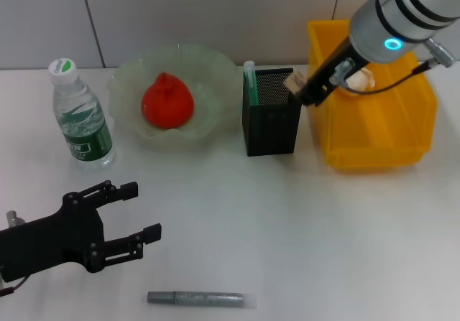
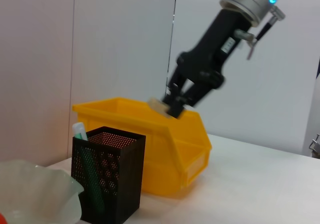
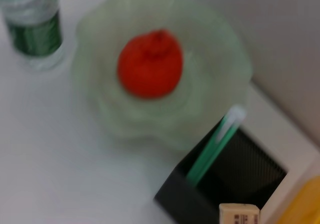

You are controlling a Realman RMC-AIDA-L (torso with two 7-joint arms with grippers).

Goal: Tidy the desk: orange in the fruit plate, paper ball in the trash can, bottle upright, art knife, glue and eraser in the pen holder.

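Note:
My right gripper [image 1: 300,90] hangs just above the right rim of the black mesh pen holder [image 1: 271,120], shut on the tan eraser [image 1: 293,82]; the eraser [image 2: 158,105] also shows in the left wrist view. The mint-green art knife [image 1: 250,80] stands inside the holder. The orange [image 1: 167,102] lies in the pale-green fruit plate [image 1: 215,70]. The bottle [image 1: 81,116] stands upright at the left. A white paper ball [image 1: 359,79] sits in the yellow trash can [image 1: 374,131]. The grey glue [image 1: 195,299] lies near the front edge. My left gripper [image 1: 140,210] rests open at the front left.
The white desk [image 1: 302,228] stretches open between the pen holder and the glue stick. A pale wall runs behind the plate, holder and bin.

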